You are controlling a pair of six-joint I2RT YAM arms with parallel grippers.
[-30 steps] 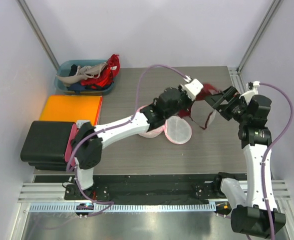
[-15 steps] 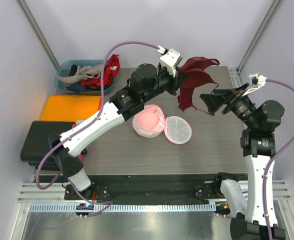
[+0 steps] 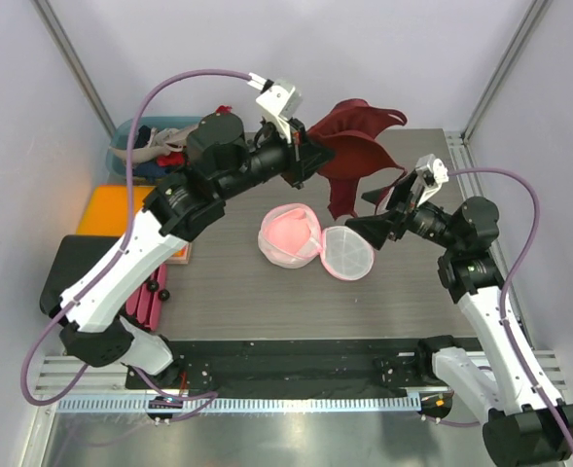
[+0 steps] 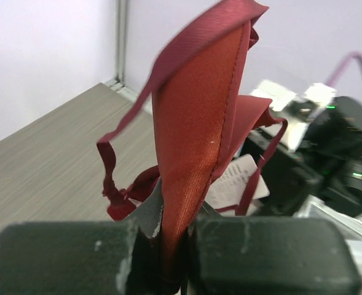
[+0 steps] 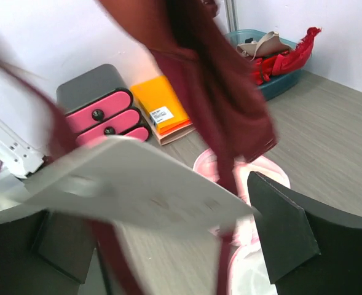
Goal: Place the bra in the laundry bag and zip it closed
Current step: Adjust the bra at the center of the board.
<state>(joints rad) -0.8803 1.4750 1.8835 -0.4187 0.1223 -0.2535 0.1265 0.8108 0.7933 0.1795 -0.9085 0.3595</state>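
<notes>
1. Two arms meet over the grey wood table (image 3: 237,287). Top view: L gripper (image 3: 308,163) is shut tight on the dark red satin bra (image 3: 359,146) and holds it up in the air. The small round white mesh laundry bag (image 3: 288,238) w/ pink zip trim lies open on the table under the bra. R gripper (image 3: 372,230) is spread wide by the bra's low end.
2. L wrist view: L gripper (image 4: 174,261) pinches the bra (image 4: 193,141) cloth. Thin straps and a white tag (image 4: 237,179) hang loose.
3. R wrist view: R gripper (image 5: 156,246) is wide open and grips nothing. A bra (image 5: 230,104) strap hangs btw its fingers (image 5: 285,236). The laundry bag (image 5: 271,174) sits on the table behind. Far back are a teal plastic bin (image 5: 279,83) of clothes, an orange flat pad (image 5: 162,101) and a black box (image 5: 91,86) w/ pink drawers.
</notes>
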